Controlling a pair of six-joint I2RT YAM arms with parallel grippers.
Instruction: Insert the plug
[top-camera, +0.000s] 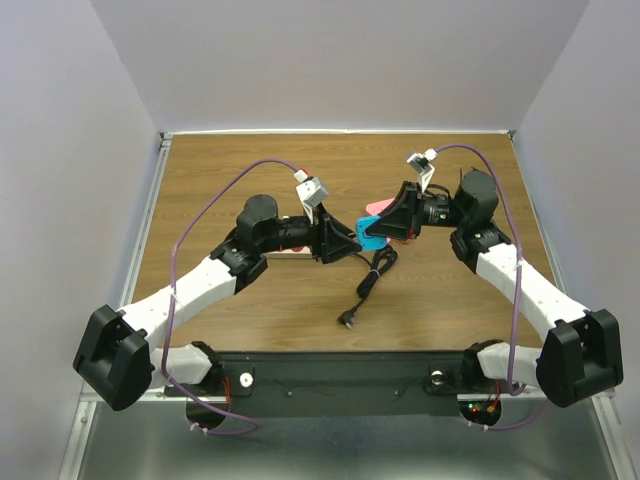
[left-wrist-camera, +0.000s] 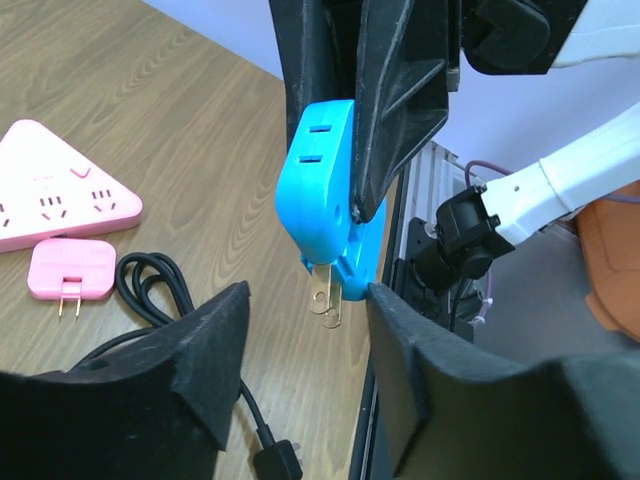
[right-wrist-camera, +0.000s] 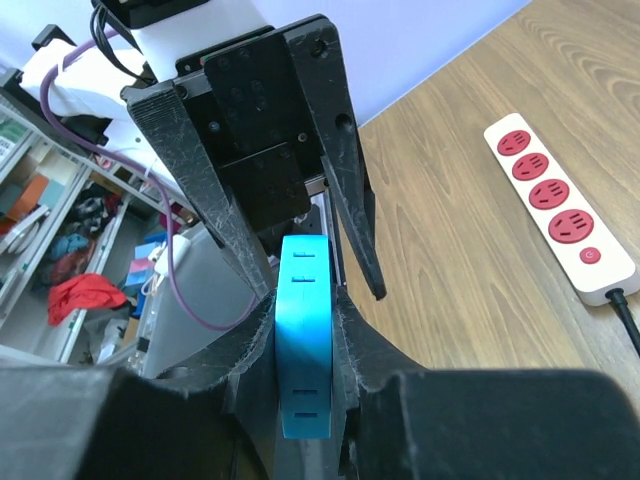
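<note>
Top view: above the wooden bench (top-camera: 250, 330), the right gripper (top-camera: 385, 232) was clamped on the blue plastic plug adapter (top-camera: 370, 240), with the left gripper (top-camera: 345, 243) facing it. Left wrist: its jaws stood apart round the brass prongs (left-wrist-camera: 325, 295), gripping nothing. Right wrist: the white power strip with red sockets (right-wrist-camera: 555, 210) lay off to the side. A hand-over, I'd judge. Next it needs a firm left grip, then the prongs lined up to a socket.

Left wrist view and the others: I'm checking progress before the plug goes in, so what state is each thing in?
Blue adapter: held aloft, prongs bare, unplugged.
Right pincer: shut on the blue adapter.
Left pincer: open, fingers either side of the blue adapter.
Pink triangular power strip: lying flat, sockets empty.
Pink adapter: lying loose, unplugged.
Black cord: lying loose, plug free.
White power strip: sockets empty.
</note>
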